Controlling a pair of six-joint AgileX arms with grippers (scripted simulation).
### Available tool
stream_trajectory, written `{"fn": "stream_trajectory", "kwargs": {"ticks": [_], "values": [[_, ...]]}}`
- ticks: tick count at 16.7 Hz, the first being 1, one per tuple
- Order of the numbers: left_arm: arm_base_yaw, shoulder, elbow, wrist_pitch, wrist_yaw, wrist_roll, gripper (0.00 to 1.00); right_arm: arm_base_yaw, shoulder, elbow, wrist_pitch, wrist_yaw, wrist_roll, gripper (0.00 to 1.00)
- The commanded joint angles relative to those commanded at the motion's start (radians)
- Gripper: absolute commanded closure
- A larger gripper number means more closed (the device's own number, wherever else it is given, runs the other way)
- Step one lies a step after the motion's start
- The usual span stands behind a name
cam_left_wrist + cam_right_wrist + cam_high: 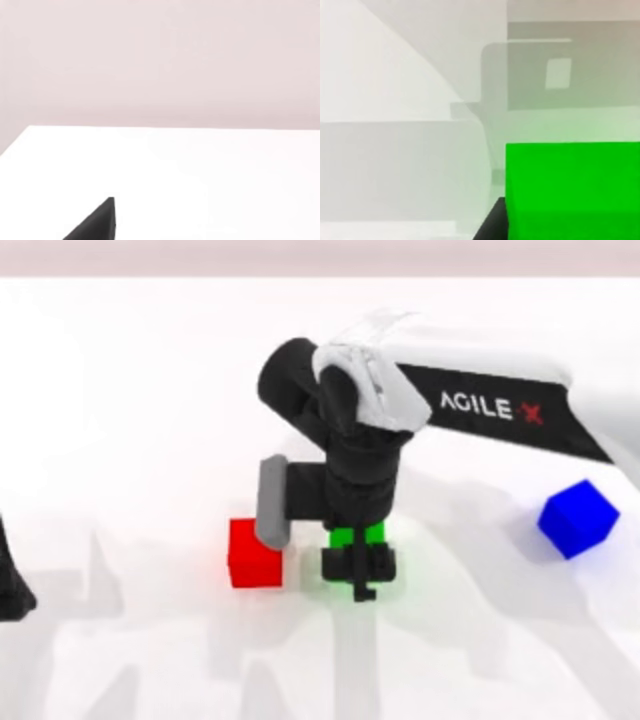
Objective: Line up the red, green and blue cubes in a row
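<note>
- Up close on the right wrist view, the green cube [572,190] fills the corner of the shot, flat matte faces and sharp edges, sitting right against the dark edge of a finger [492,225].
- From above, the right gripper [358,562] is straight over that green cube near the middle of the table [150,440]. Only slivers of green peek out around the black fingers, so they look pinched on it, though I can't tell if it's lifted or resting on the table.
- Just to the left sits the red cube [254,554], same size and same plain matte look, with a small gap between the two.
- Looks to me like the green one is being placed next to the red, so the next move calls for letting go cleanly without nudging either.
- Further off, the blue cube [578,518] sits alone near the right edge, turned at an angle. It probably needs fetching and squaring up last.
- Way off at the left edge, the left gripper [12,590] is parked; can't tell about its fingers.
</note>
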Motion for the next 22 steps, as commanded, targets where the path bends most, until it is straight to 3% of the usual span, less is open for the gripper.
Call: {"fn": "stream_trajectory", "kwargs": {"ticks": [1, 14, 22], "values": [[0.000, 0.000, 0.000, 0.000, 0.000, 0.000, 0.00, 0.000, 0.000, 0.000, 0.000, 0.000, 0.000, 1.00], [0.000, 0.000, 0.000, 0.000, 0.000, 0.000, 0.00, 0.000, 0.000, 0.000, 0.000, 0.000, 0.000, 0.02], [0.000, 0.000, 0.000, 0.000, 0.000, 0.000, 0.00, 0.000, 0.000, 0.000, 0.000, 0.000, 0.000, 0.00]]}}
